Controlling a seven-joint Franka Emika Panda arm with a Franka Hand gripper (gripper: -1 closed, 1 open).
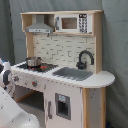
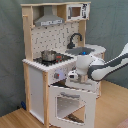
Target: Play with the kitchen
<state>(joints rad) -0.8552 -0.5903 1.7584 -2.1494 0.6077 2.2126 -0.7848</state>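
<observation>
Both exterior views are showing the kitchen (image 1: 62, 65) standing on a wooden floor (image 2: 15, 117) before a grey curtain (image 2: 10, 50); no writing on it is readable. A metal pot (image 2: 49, 54) is sitting on the black hob, with the black tap (image 1: 85, 58) arching over the grey sink (image 1: 74, 73). In the second exterior view the oven door (image 2: 70, 102) is hanging open, and the gripper (image 2: 73, 76) is reaching in behind the door's top edge; I cannot tell whether it is clenched or released.

Oven door (image 2: 71, 104) of the kitchen (image 2: 42, 75) hangs half open; gripper (image 2: 73, 76) sits behind the door's top edge; pot (image 2: 48, 55) on hob.
</observation>
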